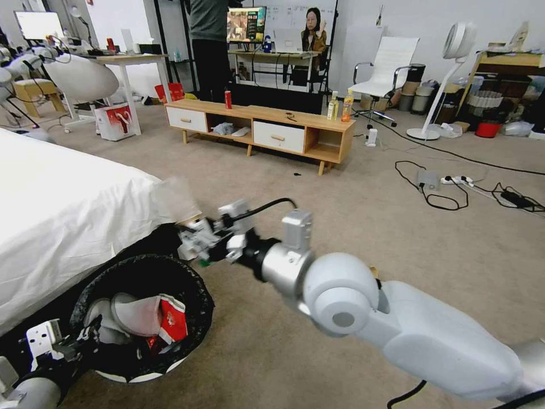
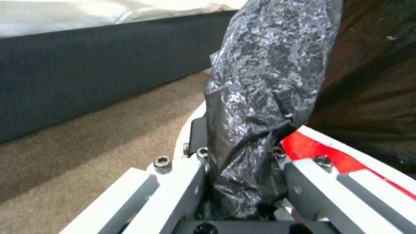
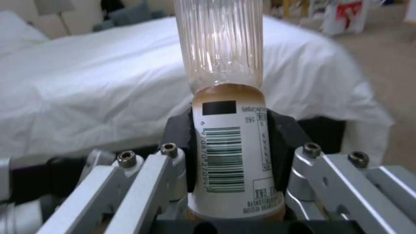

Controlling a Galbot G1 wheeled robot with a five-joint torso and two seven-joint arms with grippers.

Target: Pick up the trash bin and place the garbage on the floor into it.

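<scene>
The right gripper is closed on a clear ribbed bottle, its dark pads pressed against the white barcode label on either side. In the head view the same gripper is held just above the far rim of the trash bin, with the bottle reaching from it toward the corner of the bed. The label and a little amber liquid inside the bottle are made out from the right wrist view, while from the head they are blurred.

The left gripper is clamped on the bin's bag-covered rim, black plastic bag bunched between its fingers. In the head view this gripper is seen at the bin's near rim, on the side toward the bed. The bin is seen beside the bed's dark base, over the floor; whether it rests there or is lifted cannot be told. Inside the bin a red-white crushed carton and pale, smooth, rounded things are seen from the head; only a red-and-white strip is caught by the left wrist view.
</scene>
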